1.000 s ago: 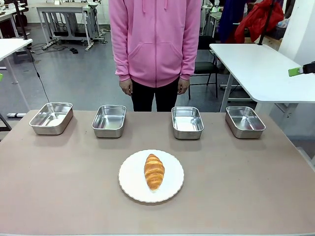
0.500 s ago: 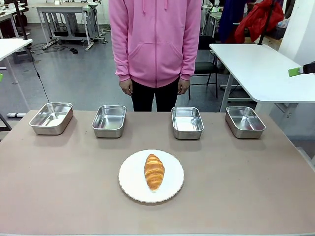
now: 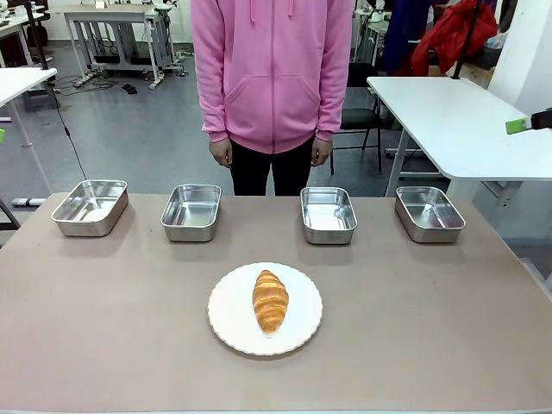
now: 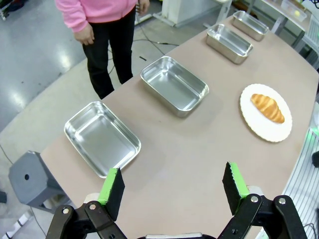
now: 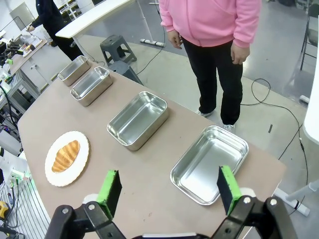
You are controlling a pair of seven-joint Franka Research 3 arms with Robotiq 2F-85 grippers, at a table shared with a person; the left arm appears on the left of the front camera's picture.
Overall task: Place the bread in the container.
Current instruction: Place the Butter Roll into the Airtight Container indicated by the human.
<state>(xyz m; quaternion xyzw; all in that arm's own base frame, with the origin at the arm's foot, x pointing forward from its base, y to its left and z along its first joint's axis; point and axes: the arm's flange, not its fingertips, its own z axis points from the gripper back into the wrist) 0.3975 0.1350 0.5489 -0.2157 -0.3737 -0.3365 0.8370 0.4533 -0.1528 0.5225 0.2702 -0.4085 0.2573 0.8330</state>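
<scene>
The bread, a golden-brown croissant (image 3: 270, 300), lies on a round white plate (image 3: 226, 315) in the near middle of the table. Several identical steel trays stand empty in a row at the far side: the outer left (image 3: 90, 207), inner left (image 3: 191, 211), inner right (image 3: 329, 214) and outer right (image 3: 429, 213); I cannot tell which one is the container meant. My left gripper (image 4: 173, 185) hangs open high above the table's left end, to the left of the outer left tray (image 4: 102, 138). My right gripper (image 5: 168, 185) hangs open above the right end, near the outer right tray (image 5: 209, 164). The croissant (image 4: 267, 107) (image 5: 66, 155) is far from both.
A person in a pink hoodie (image 3: 272, 69) stands at the far edge, arms hanging, hands off the table. One green fingertip (image 3: 517, 126) of my right gripper pokes in at the right edge of the front view. A white table (image 3: 448, 121) stands behind on the right.
</scene>
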